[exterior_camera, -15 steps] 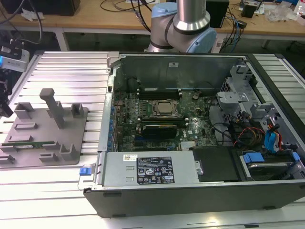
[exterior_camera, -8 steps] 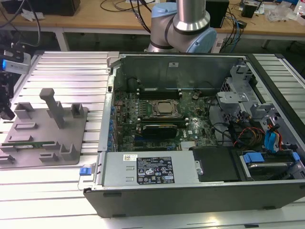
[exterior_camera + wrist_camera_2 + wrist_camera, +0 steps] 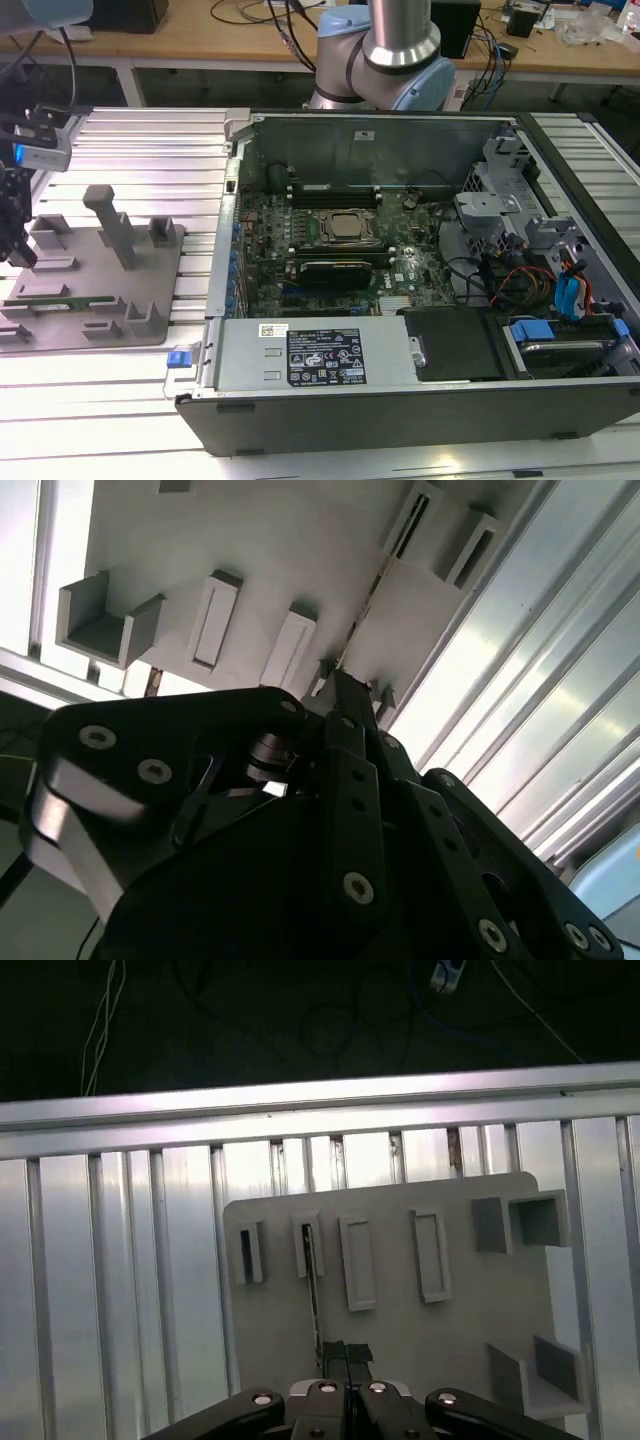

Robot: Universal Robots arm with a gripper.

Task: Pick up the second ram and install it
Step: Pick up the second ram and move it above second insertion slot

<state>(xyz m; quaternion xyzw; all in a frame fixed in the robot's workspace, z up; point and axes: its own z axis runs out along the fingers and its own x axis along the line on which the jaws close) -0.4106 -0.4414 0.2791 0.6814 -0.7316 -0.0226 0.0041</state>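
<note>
Ribbed aluminium table [image 3: 130, 150] carrying grey fixture tray [image 3: 420, 1360] at exterior view's left, open computer case [image 3: 400, 400] beside it; second ram [image 3: 312, 1290] standing on edge in tray slots; gripper [image 3: 346, 1352] hanging at one end of second ram, jaws pinched narrow, nothing seen between them; good pick likely needing: straddling thin board squarely, gripping flat faces, lifting straight, avoiding snagging slot walls.

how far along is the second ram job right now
Early. Done: the tool is at the grey fixture plate, beside the open computer case. In hand: it sits right over the second ram, which lies in the plate's holders. Left: the stick is not yet lifted out or seated on the motherboard.
</note>
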